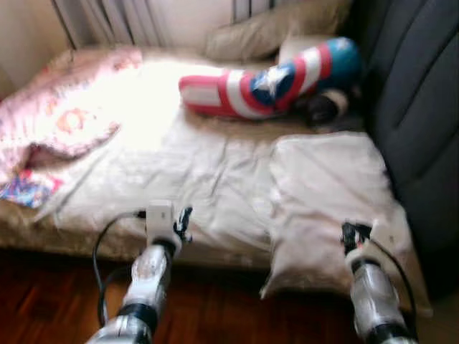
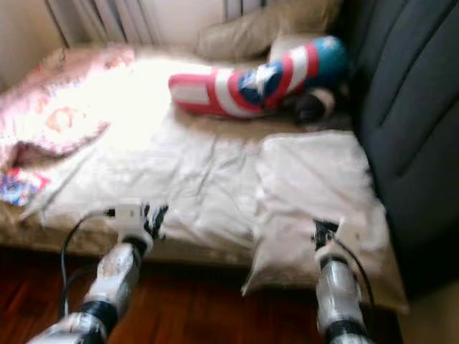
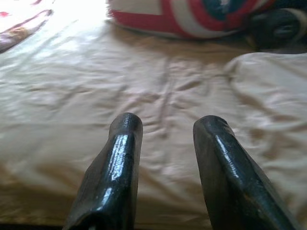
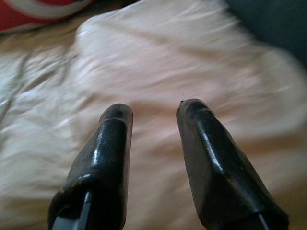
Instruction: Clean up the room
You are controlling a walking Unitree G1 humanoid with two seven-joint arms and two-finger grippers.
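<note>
A bed (image 1: 215,172) with a wrinkled cream sheet lies before me. A white pillow (image 1: 330,193) hangs over its near right edge. Behind it lies a red, white and blue star-patterned cushion (image 1: 272,79), with a dark round object (image 1: 326,106) beside it. A pink floral blanket (image 1: 64,115) is bunched on the left side. My left gripper (image 3: 165,127) hovers open at the bed's near edge over the sheet. My right gripper (image 4: 153,110) is open above the white pillow's near end.
A beige pillow (image 1: 272,29) leans at the head of the bed by the curtains (image 1: 107,18). A dark padded panel (image 1: 416,107) stands along the right side. Dark wooden floor (image 1: 215,308) lies below the bed's edge.
</note>
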